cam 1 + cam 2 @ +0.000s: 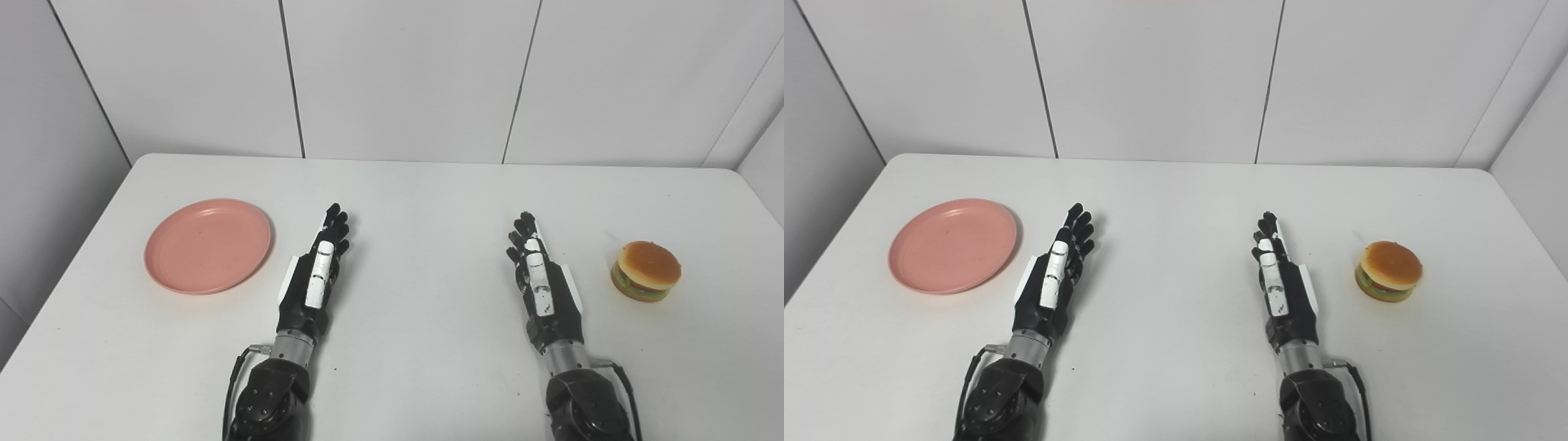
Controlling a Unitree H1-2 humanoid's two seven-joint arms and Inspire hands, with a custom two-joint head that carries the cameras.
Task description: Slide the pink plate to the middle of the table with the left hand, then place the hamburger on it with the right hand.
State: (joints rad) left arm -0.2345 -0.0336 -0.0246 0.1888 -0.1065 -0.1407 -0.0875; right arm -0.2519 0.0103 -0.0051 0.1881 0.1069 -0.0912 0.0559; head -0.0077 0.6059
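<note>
Left hand [313, 275] flat, fingers extended, empty; plate [208, 245] just left of it. Right hand [542, 285] likewise outstretched and empty; hamburger [647, 271] near, rightward. Both on table [429, 202].

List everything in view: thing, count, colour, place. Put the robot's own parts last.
plate: one, pink, empty, on the table's left side, just left of the left hand.
hamburger: one, tan bun with green and red layers, on the table's right side, right of the right hand.
table: one, white, fills the lower view.
wall panels: white with dark seams, behind the table.
left hand: one, black and white, open, fingers extended, holding nothing.
right hand: one, black and white, open, holding nothing.
</note>
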